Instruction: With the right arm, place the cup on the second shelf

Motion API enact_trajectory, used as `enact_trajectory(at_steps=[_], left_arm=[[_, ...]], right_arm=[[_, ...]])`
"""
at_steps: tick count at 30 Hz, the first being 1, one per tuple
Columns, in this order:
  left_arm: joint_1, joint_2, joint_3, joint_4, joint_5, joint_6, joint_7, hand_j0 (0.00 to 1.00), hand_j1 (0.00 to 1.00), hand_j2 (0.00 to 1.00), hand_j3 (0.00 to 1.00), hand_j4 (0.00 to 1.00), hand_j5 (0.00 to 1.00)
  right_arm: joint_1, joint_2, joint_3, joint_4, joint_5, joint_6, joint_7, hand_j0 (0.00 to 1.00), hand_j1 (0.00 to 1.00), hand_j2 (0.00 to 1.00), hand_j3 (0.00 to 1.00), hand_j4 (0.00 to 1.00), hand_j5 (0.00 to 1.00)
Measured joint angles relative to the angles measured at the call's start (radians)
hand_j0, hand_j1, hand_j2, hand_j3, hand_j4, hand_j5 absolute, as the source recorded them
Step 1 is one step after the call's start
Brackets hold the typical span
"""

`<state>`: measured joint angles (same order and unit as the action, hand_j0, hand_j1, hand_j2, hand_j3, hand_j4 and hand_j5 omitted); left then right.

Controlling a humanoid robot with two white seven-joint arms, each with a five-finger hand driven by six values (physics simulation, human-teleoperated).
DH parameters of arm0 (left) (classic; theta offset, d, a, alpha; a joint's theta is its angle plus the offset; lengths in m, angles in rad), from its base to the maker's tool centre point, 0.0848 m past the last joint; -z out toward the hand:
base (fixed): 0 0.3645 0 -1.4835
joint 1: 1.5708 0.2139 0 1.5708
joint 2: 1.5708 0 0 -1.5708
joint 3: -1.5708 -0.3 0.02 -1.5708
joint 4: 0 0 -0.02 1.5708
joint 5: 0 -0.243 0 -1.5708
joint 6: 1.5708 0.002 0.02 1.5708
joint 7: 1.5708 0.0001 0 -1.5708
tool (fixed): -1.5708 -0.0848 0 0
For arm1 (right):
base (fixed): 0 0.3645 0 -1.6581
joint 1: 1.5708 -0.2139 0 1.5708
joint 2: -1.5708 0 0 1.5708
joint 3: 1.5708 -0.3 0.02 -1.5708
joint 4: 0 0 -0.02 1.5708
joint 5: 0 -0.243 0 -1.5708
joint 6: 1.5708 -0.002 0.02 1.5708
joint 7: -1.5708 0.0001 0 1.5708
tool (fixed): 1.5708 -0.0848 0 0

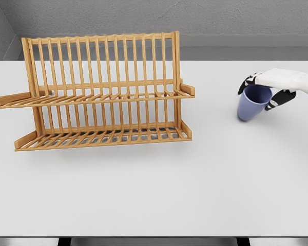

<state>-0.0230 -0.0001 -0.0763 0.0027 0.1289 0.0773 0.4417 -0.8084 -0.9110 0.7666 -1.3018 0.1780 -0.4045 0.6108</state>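
A blue-lilac cup (251,104) stands tilted at the right of the white table, its open mouth turned toward the hand. My right hand (269,92) comes in from the right edge and is curled around the cup's rim from above, fingers on both sides. The wooden two-tier dish rack (102,92) stands at the left-centre, well to the left of the cup. Its upper shelf (97,97) and lower shelf (102,137) are slatted and hold nothing. The left arm does not show.
The white table (154,189) stretches from the rack to the front edge. A grey wall runs behind the table's back edge.
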Motion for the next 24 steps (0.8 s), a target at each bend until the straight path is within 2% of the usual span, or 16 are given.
enact_trajectory(at_steps=[11, 20, 24], left_arm=[[0.0, 0.0, 0.0, 0.0, 0.0, 0.0, 0.0, 1.0, 1.0, 1.0, 1.0, 1.0, 1.0], [0.0, 0.0, 0.0, 0.0, 0.0, 0.0, 0.0, 1.0, 1.0, 1.0, 1.0, 1.0, 1.0], [0.0, 0.0, 0.0, 0.0, 0.0, 0.0, 0.0, 1.0, 1.0, 1.0, 1.0, 1.0, 1.0]], right_arm=[[-0.037, -0.002, -0.02, -0.006, 0.004, -0.001, 0.0, 0.67, 0.67, 0.67, 0.67, 0.67, 0.67], [-0.04, -0.003, -0.06, -0.025, 0.007, -0.001, 0.0, 0.67, 0.67, 0.67, 0.67, 0.67, 0.67], [-0.041, -0.005, -0.072, -0.045, 0.007, -0.002, 0.001, 0.64, 0.64, 0.64, 0.64, 0.64, 0.64]])
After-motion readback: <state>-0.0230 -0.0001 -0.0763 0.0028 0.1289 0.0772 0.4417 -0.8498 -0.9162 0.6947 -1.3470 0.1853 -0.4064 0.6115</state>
